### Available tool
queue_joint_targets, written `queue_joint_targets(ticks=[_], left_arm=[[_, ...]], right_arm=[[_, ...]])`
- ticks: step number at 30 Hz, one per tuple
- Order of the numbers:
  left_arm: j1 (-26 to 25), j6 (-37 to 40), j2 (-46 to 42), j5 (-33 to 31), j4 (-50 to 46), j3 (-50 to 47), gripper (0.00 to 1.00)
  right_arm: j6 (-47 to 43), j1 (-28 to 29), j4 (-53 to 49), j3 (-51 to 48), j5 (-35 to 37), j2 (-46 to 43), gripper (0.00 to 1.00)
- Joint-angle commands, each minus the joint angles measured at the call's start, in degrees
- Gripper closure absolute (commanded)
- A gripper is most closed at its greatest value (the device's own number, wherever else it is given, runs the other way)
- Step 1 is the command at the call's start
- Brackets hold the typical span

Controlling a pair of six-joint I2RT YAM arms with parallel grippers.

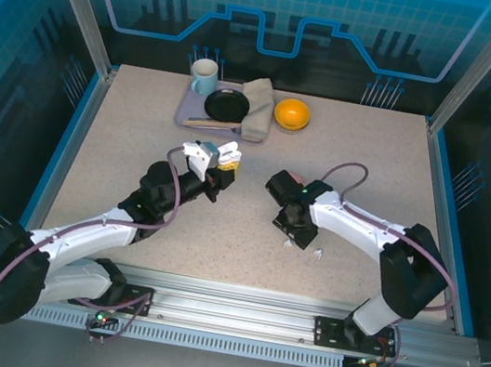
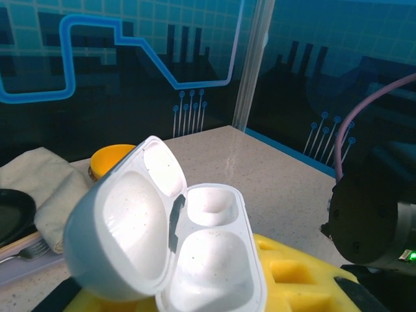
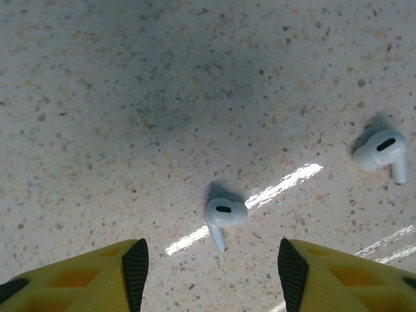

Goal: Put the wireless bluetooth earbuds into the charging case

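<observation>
Left tool, its arm stretched forward above the worktop, clamps an open white case, while the right tool, aimed straight down with jaws apart, hovers over one white earbud, a second earbud lying nearby.

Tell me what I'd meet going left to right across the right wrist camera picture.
Yellow finger, white earbud lying between the fingers, black pad of the other finger, second white earbud farther right.
</observation>
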Motion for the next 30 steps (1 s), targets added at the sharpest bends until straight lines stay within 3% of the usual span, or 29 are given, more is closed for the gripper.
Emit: queue_joint_targets(ticks=[1,9,19,30], left_arm=[[-0.40,1.09,-1.46,-2.21,4.80,-1.03,1.00],[-0.70,1.88,-2.19,-1.73,1.89,-0.34,1.00],[-0.78,2.99,-3.10,0.70,-0.55,0.01,1.00],[-0.78,2.94,-1.72,2.05,-0.92,1.56,1.00]], right_arm=[[7.54,0.59,-3.10,1.67,0.94,1.98,0.42],[12.26,0.41,-2.71,1.94,-0.87,6.31,0.43],[5.00,-1.04,3.54,-1.27,0.97,5.39,0.44],[2.93,-1.00,7.35,-4.15,-0.17,5.79,0.45]])
